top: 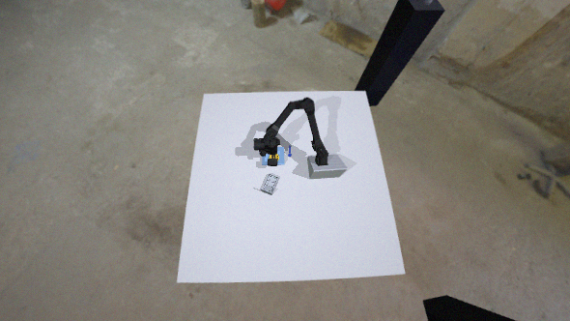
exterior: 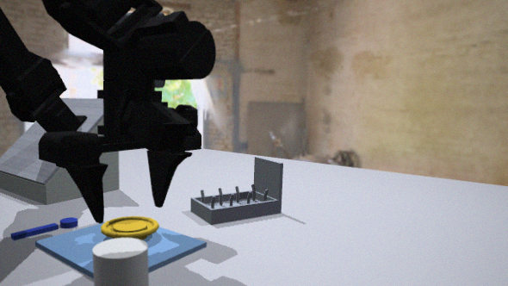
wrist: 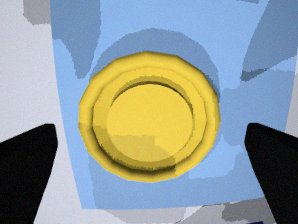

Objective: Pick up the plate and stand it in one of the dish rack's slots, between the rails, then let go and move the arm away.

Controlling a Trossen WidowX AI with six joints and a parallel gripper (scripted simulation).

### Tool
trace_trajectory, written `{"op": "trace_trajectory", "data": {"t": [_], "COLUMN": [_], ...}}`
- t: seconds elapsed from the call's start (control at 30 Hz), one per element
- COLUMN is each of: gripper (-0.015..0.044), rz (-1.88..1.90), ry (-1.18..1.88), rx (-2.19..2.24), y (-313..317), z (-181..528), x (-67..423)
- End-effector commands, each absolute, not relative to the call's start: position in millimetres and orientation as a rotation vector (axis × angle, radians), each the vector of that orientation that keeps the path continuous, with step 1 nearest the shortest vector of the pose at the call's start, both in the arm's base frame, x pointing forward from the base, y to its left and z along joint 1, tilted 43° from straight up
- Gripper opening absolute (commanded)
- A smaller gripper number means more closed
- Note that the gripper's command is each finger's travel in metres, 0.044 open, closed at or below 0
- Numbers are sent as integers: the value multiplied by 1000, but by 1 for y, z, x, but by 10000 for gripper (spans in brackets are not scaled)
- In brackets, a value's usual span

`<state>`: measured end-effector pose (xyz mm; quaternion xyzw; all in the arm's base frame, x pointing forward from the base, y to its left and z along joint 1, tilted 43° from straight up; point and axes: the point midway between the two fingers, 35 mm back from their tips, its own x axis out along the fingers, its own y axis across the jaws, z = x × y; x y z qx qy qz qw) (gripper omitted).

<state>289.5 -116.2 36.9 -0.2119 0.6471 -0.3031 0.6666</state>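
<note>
Black fingers of my gripper [exterior: 127,211] stand wide and hold nothing, straddling the yellow plate [wrist: 149,116], which lies flat on the blue mat [exterior: 172,247]. I should descend centred, catching the rim squarely before closing. Beyond sits the grey dish rack [exterior: 234,208], well apart, its rails waiting.
</note>
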Motion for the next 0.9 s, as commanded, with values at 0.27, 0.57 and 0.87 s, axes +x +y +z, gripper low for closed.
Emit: {"op": "trace_trajectory", "data": {"t": [0.27,0.57,0.87], "gripper": [400,380,347], "rz": [-684,-685,-685], "ry": [1467,1467,1467], "rx": [-488,-489,-489], "y": [-129,-134,-134], "z": [21,16,16], "x": [287,286,286]}}
